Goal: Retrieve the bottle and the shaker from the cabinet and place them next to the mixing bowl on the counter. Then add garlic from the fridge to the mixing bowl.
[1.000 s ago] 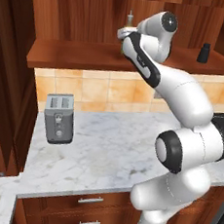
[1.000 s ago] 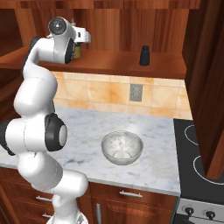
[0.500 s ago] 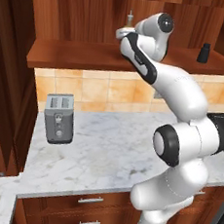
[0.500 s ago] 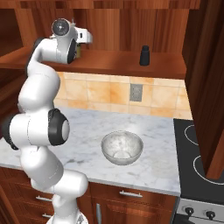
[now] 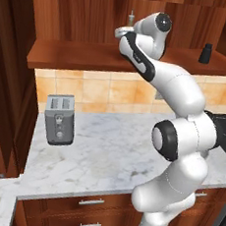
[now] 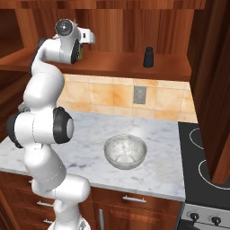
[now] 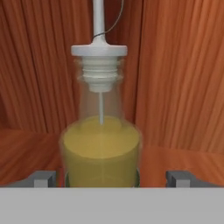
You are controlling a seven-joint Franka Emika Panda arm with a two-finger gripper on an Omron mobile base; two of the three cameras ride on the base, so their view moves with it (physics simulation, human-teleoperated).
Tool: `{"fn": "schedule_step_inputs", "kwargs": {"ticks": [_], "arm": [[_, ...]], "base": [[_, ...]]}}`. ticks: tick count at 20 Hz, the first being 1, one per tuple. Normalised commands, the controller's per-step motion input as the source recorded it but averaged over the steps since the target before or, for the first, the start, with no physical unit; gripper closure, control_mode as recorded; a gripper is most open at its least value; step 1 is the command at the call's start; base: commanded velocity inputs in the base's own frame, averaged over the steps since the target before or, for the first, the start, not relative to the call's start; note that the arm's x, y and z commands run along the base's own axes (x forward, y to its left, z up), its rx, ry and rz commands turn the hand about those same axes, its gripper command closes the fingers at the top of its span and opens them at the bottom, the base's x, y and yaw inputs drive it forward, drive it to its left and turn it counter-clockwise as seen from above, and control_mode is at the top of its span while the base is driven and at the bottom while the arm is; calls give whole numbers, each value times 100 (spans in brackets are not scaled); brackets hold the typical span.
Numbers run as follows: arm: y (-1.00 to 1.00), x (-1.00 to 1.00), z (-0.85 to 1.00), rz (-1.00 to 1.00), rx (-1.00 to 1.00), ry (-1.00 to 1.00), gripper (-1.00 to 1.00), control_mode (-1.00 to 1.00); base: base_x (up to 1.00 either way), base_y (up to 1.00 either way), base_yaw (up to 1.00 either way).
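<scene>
Claw (image 7: 111, 178) spread wide, nothing pinched yet; bottle (image 7: 101, 131) sits upright on cabinet (image 5: 91, 53) shelf, btw the tips but nearer the left one in the hand view. Risks imo: tips look low on the body, tall neck above → could tip if the close is uneven or one tip lands first. Shaker (image 6: 148, 57) well off to the claw's side, no clash. Mixing bowl (image 6: 125, 151) far below on the surface (image 6: 90, 134).

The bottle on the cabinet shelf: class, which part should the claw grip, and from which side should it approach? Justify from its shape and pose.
Grip the bottle around its wide round lower body, coming in level from the open front of the cabinet. It stands upright, its neck narrows to a slim pale cap, and the wood back panel blocks the rear. The open claw already has a fingertip on either side of the body.
</scene>
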Motion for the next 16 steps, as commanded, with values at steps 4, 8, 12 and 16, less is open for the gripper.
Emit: {"fn": "schedule_step_inputs", "kwargs": {"ticks": [4, 8, 12, 16], "arm": [[0, 13, 0, 0, 0, 0, 100, -100], [0, 6, 0, 0, 0, 0, 100, -100], [-1, -29, -1, -6, 0, -2, 100, -100], [-3, -89, 0, -16, -4, 0, 100, -100]], "base": [[0, 0, 0], [0, 0, 0], [0, 0, 0], [0, 0, 0]]}}
